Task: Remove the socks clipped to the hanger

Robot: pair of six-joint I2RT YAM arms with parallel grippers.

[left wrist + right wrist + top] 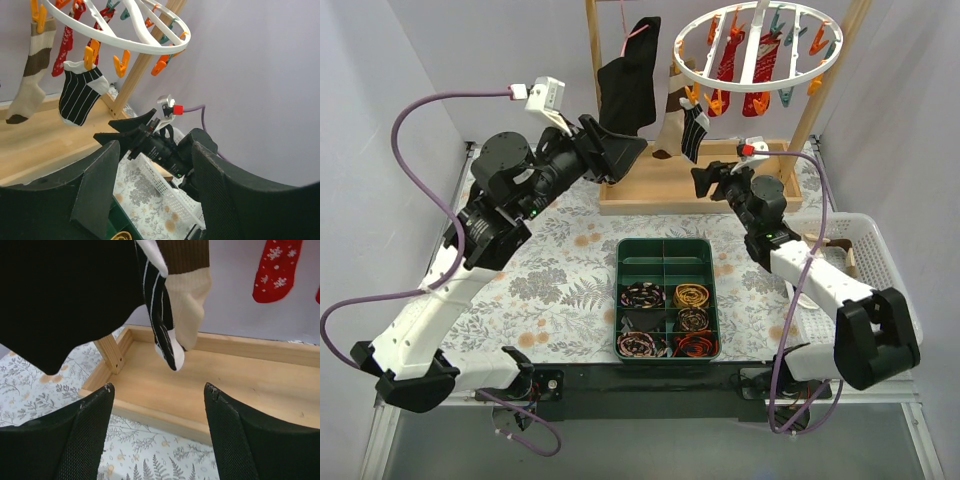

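The white ring hanger (757, 40) hangs at the back right, with orange and teal clips round its rim. Red patterned socks (728, 60) hang from its far side. A dark navy striped sock (693, 130) and a brown-beige sock (670, 125) hang at its near left. My left gripper (620, 150) is open and empty, left of these socks. My right gripper (705, 180) is open and empty, just below and in front of the striped sock (162, 325). The left wrist view shows the ring (150, 47), the striped sock (80, 97) and the beige sock (30, 75).
A large black garment (630, 85) hangs on a pink hanger from the wooden frame, whose tray base (650, 185) lies under the socks. A green compartment box (665, 300) with coiled items sits mid-table. A white mesh basket (860, 250) stands at the right.
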